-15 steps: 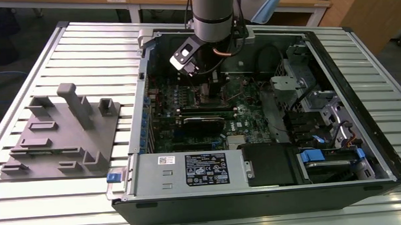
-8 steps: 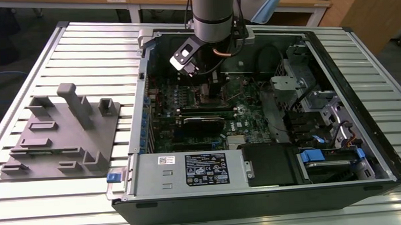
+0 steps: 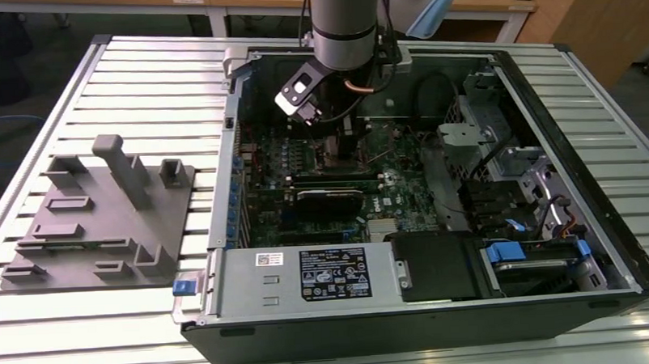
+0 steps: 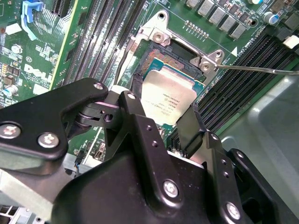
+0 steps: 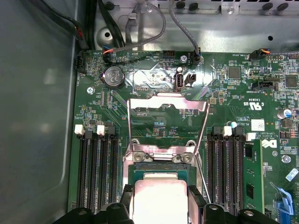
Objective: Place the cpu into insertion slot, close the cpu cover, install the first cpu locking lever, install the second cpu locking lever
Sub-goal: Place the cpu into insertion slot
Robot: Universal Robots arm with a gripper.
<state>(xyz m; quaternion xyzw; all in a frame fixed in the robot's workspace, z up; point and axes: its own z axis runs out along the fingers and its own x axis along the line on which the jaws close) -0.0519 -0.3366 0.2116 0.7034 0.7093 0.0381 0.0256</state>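
Currently, exterior view: arm (image 3: 341, 23) reaches steeply down into the open computer case (image 3: 537, 85), its wrist low over the green board (image 3: 401, 187). Second wrist view: gripper (image 4: 161, 109) sits directly over the insertion slot (image 4: 152, 58), black fingers (image 4: 189, 126) pinched on opposite edges of the cpu (image 4: 170, 93), dull silver top up, slot's gold contacts exposed beyond one edge. First wrist view: cpu (image 5: 159, 200) held between the fingers (image 5: 126, 198) over the insertion slot (image 5: 161, 169); cpu cover (image 5: 168, 103), a silvery windowed frame, stands swung open beyond the slot's hinged edge.
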